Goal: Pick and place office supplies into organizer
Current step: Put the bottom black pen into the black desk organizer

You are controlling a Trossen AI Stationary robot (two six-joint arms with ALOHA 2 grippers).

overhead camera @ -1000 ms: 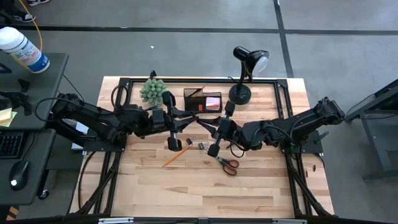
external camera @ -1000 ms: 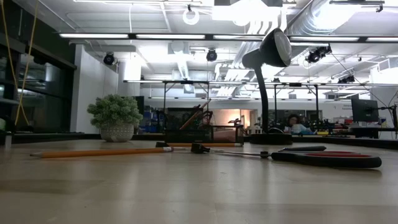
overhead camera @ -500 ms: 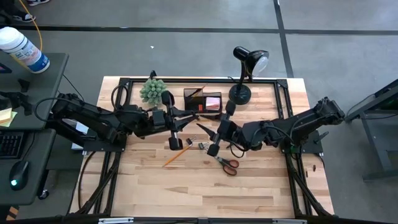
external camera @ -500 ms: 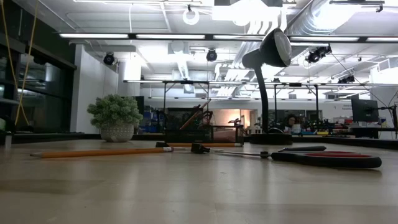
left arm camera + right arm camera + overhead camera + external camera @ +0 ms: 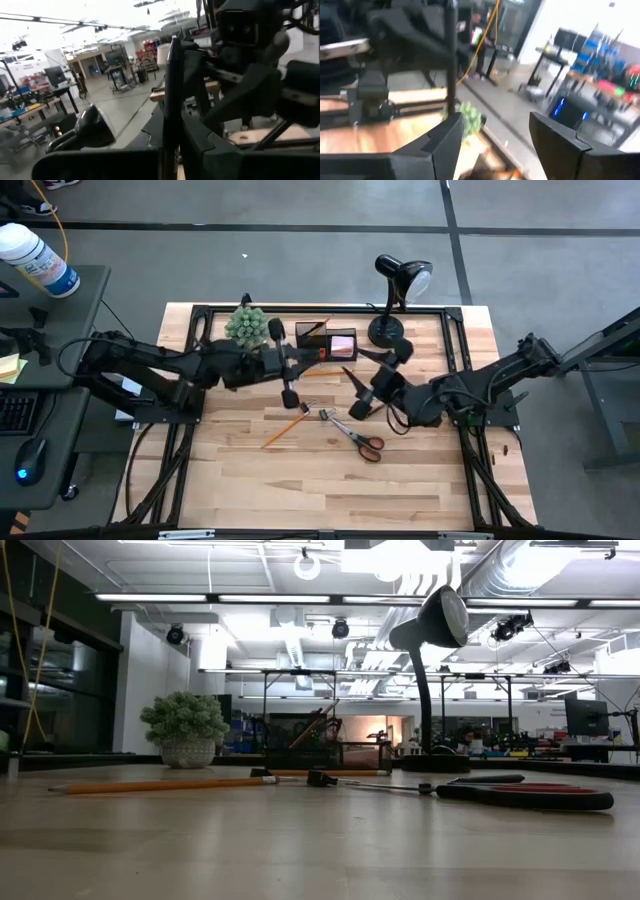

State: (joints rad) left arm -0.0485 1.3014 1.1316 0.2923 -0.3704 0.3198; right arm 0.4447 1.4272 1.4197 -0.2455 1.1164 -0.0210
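My left gripper (image 5: 316,359) hovers above the table just in front of the black organizer (image 5: 325,342) and is shut on a thin black pen (image 5: 172,85). My right gripper (image 5: 362,370) stands open a little to its right, with nothing between its fingers (image 5: 445,135); the pen (image 5: 451,55) shows beyond them. An orange pencil (image 5: 283,428), red-handled scissors (image 5: 360,438) and a small piece (image 5: 325,414) lie flat on the wood. A pink sticky-note pad (image 5: 343,345) sits in the organizer. My left gripper pinches the pen's lower shaft (image 5: 171,142) between its two fingers. The fingers reach in about level from the table's left and lie across the pen. The pen sticks up out of the hold, lifted clear of the table.
A black desk lamp (image 5: 395,295) stands right of the organizer and a green spiky plant (image 5: 246,326) left of it, both at the far edge. A black frame (image 5: 200,312) rims the table. Bare wood lies toward the near edge.
My right gripper has opened, let go of the pen and drawn back toward the table's right edge, uncovering the scissors' blades. My left gripper, still shut on the pen, has swung toward the far edge and the organizer.
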